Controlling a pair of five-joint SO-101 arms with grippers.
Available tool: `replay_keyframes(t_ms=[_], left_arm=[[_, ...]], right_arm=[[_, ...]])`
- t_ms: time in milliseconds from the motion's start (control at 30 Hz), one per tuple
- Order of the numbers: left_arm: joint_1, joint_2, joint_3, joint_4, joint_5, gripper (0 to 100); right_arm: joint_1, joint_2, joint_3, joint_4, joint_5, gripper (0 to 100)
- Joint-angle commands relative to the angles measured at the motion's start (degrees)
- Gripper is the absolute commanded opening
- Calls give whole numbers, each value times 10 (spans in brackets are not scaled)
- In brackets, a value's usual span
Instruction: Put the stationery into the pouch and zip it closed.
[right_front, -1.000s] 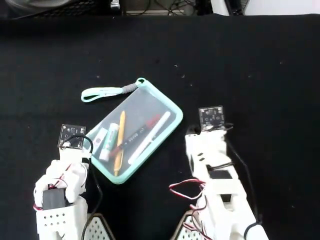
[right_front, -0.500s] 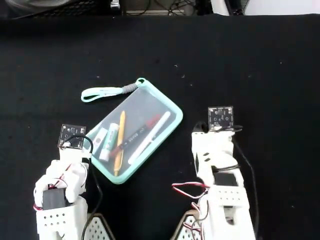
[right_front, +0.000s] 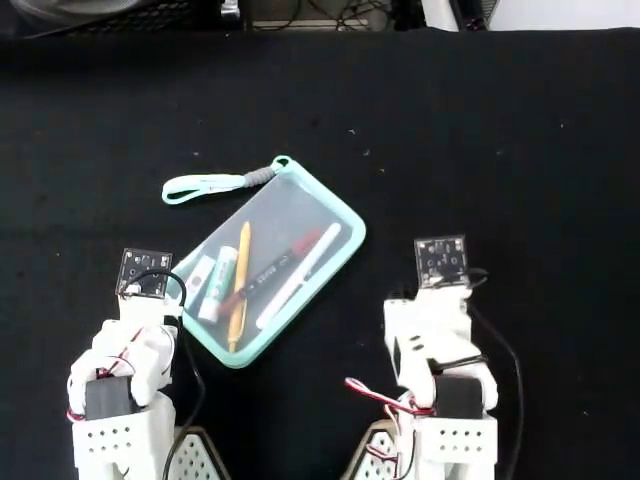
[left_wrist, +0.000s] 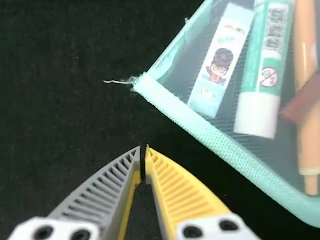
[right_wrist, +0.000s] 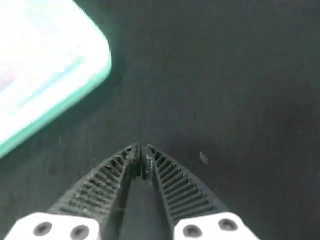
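I see the flat see-through pouch with a mint-green edge (right_front: 288, 200) lying slanted on the black cloth table (right_front: 500, 150). It sits between my two arms, closer to the left one. The white eraser (right_front: 200, 275), the green and white glue stick (right_front: 222, 283), the orange pen (right_front: 240, 290), the red marker (right_front: 278, 263) and the white pen (right_front: 300, 272) all lie inside it, with the red marker across the orange pen. Its mint-green loop strap (right_front: 205, 185) sticks out from the far corner. I cannot tell if the zip is pulled all the way.

I think the pouch is light, thin and floppy. It will bend if I lift it by one end, and it may slide on the cloth if I push it. The pens inside are hard and can shift around. The thick green edge or the strap looks like the best place to pinch, because the clear skin is smooth and may slip.

My left gripper (left_wrist: 144, 150) is squeezed closed with nothing in it. It points at the pouch's near corner by the eraser, close to it but not touching. My right gripper (right_wrist: 141, 149) is squeezed closed too, and it holds nothing. It rests over bare cloth, and the pouch's rounded corner is off to its side, a bit apart.
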Motion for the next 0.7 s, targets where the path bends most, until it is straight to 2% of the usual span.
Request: replay_keyframes(t_ms=[0, 100, 367, 433, 600, 667], left_arm=[[8, -5, 10, 4, -5, 30], [8, -5, 10, 4, -5, 30], [12, -5, 9, 1, 4, 30], [12, -6, 9, -4, 50, 30], [12, -5, 9, -25, 225, 30], [12, -2, 9, -24, 263, 30]], right_arm=[[4, -24, -3, 43, -6, 15], [4, -21, -3, 93, -6, 15], [9, -16, -3, 91, -5, 14], [9, -18, -3, 91, -5, 14], [9, -19, -3, 91, -4, 14], [9, -19, -3, 91, -4, 14]])
